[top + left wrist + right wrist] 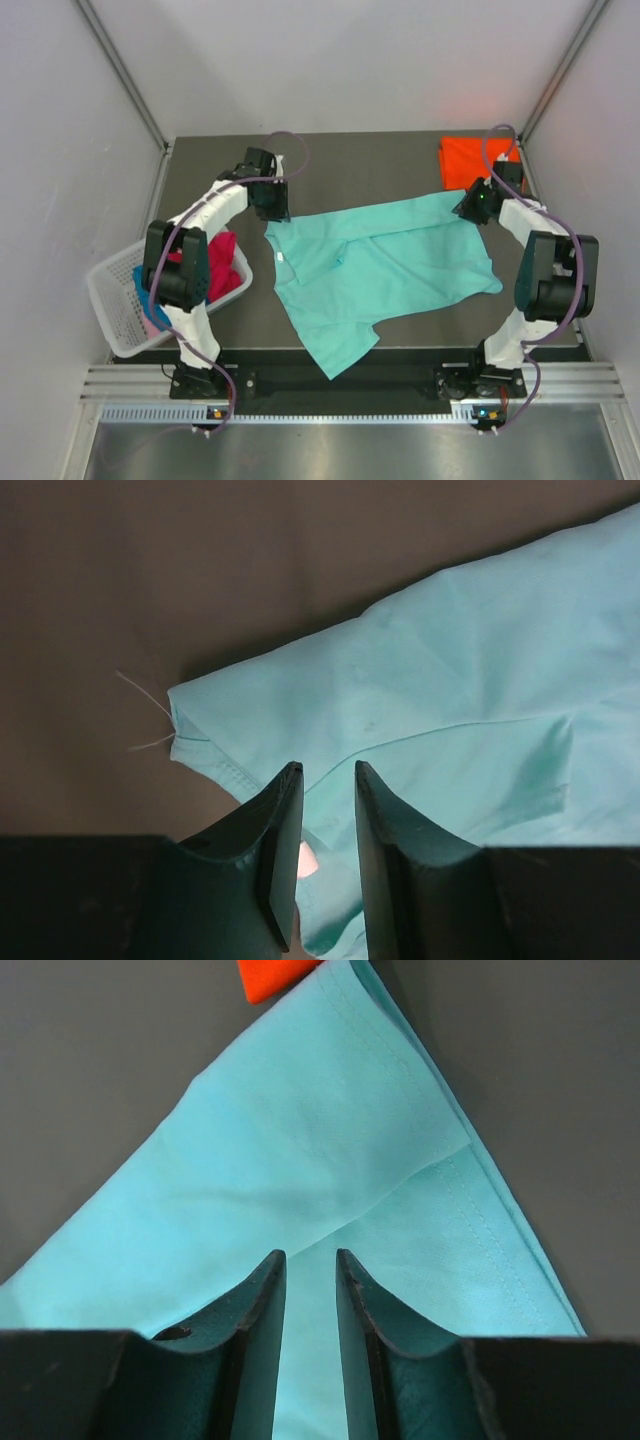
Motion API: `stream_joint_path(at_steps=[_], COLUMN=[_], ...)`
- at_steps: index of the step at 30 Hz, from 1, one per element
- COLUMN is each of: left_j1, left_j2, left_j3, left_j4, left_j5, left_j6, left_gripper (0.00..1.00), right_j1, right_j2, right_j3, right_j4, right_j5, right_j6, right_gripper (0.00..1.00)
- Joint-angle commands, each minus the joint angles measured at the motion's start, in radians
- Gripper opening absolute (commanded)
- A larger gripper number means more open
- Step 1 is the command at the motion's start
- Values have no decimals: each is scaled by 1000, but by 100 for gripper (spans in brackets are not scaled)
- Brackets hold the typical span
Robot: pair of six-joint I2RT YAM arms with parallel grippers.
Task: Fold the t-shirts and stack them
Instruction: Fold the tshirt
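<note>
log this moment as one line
teal shirt: spread, far side folded over; left hand: ajar over left corner; right hand: ajar over right corner; orange shirt: folded, far right

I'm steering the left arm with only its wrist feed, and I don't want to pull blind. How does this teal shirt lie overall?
Observer: The teal t-shirt lies spread but rumpled across the middle of the table, with one end reaching the near edge.
Operator: Where's the right arm?
Observer: The right gripper is over the shirt near its far right corner, fingers a little apart.
Operator: Is anything folded already?
Observer: An orange t-shirt lies folded at the table's far right corner.
</note>
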Motion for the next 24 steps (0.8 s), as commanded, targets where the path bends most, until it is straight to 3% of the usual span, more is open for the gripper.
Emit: stream_joint_path(at_steps=[1,8,13,20,24], left_j1=[-5,-5,-4,-4,-10], left_j2=[35,186,210,194,129], left_j3=[49,84,91,155,169], left_j4=[16,-37,-45,-77,-82], left_j5=[-23,-182,-296,-276,-238], left_j6=[-28,-57,-66,-77,-72], left_gripper=[33,25,23,22,24], right_j1=[6,-43,-89,-95,-95], right_j2=[8,60,66,37,2], right_j3=[-14,-92,-110,-84,-69], right_j4=[41,117,119,130,116], right_j5=[22,68,128,56,53], right_j6=[16,34,51,66,109], right_gripper=[28,26,24,23,27])
